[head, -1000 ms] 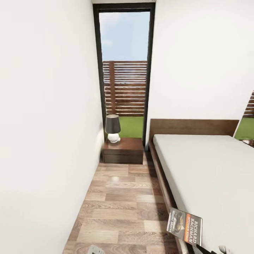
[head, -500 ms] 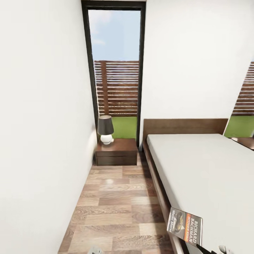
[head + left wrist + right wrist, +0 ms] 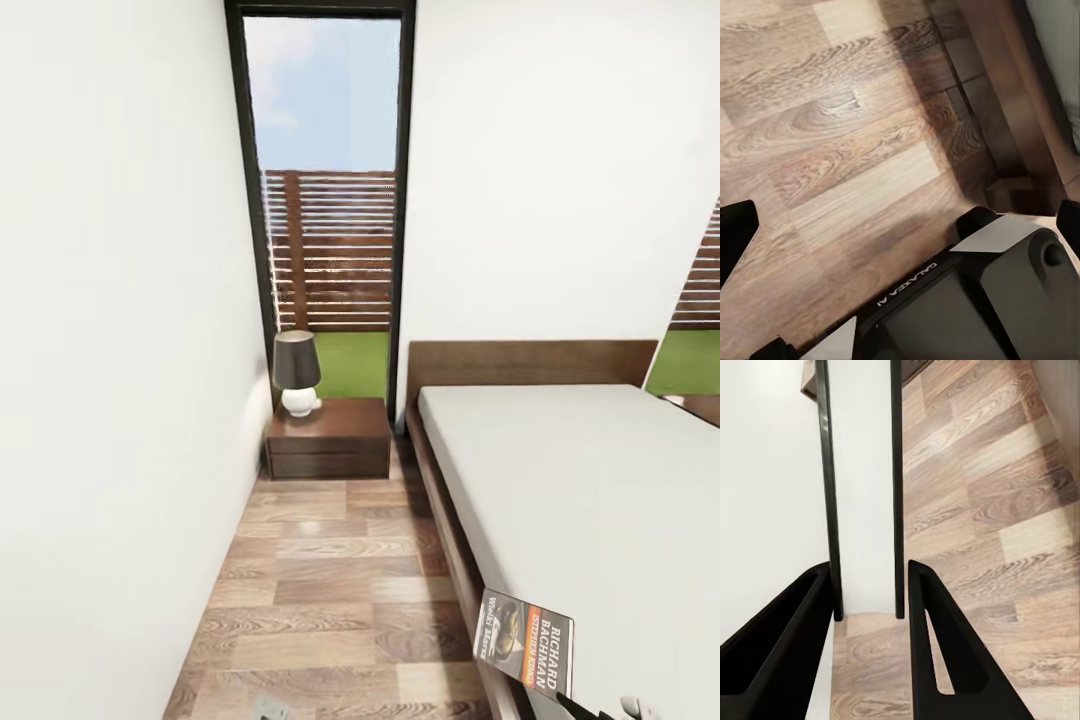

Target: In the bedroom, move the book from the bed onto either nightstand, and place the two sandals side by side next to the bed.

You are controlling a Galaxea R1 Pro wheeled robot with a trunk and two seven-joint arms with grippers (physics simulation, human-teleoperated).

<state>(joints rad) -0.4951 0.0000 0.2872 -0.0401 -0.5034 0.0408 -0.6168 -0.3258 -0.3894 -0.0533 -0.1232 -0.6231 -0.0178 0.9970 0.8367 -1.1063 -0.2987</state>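
Observation:
My right gripper (image 3: 868, 585) is shut on the book (image 3: 862, 487), which shows edge-on between the two black fingers (image 3: 791, 637) as white pages between dark covers. In the head view the book (image 3: 524, 642) stands upright at the lower right, over the near edge of the bed (image 3: 590, 480), cover showing "RICHARD BACHMAN". The nightstand (image 3: 328, 438) sits at the far end of the aisle, beside the headboard. My left gripper (image 3: 902, 225) hangs open over the plank floor with nothing between its fingertips (image 3: 735, 232). The sandals are out of view.
A lamp (image 3: 297, 372) with a dark shade stands on the nightstand's left part. A narrow strip of wood floor (image 3: 330, 590) runs between the white wall (image 3: 110, 400) and the bed frame (image 3: 440, 520). A tall window (image 3: 325, 200) is behind the nightstand. My base (image 3: 975, 307) shows below the left gripper.
The whole head view has shifted, so the camera has moved; the nightstand and window now sit further left in the picture. The book stays held at the same spot.

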